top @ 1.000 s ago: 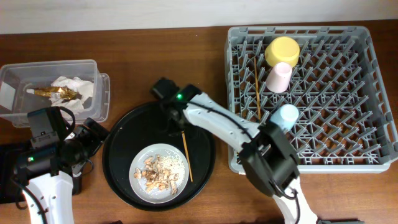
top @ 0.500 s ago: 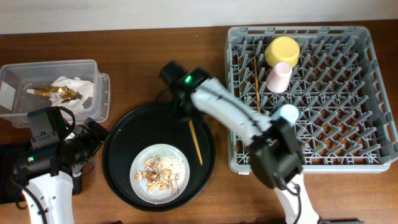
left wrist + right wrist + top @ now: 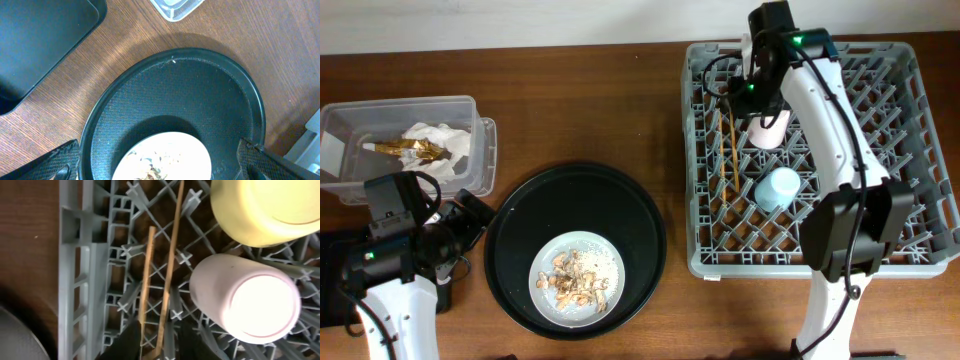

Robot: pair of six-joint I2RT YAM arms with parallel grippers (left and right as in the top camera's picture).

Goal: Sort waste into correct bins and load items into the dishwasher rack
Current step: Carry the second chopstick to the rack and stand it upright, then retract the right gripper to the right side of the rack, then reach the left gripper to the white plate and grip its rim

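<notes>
The right gripper [image 3: 159, 349] hangs over the left side of the grey dishwasher rack [image 3: 82, 280], jaws parted with a gap either side of one stick, and both wooden chopsticks [image 3: 172, 255] lie side by side on the lattice, just beside the pale-pink cup [image 3: 245, 297] and yellow bowl [image 3: 265, 205].

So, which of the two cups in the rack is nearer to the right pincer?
The pale-pink cup, next to the yellow bowl; the right pincer is just beside it. The light-blue cup stands farther along the rack.
</notes>
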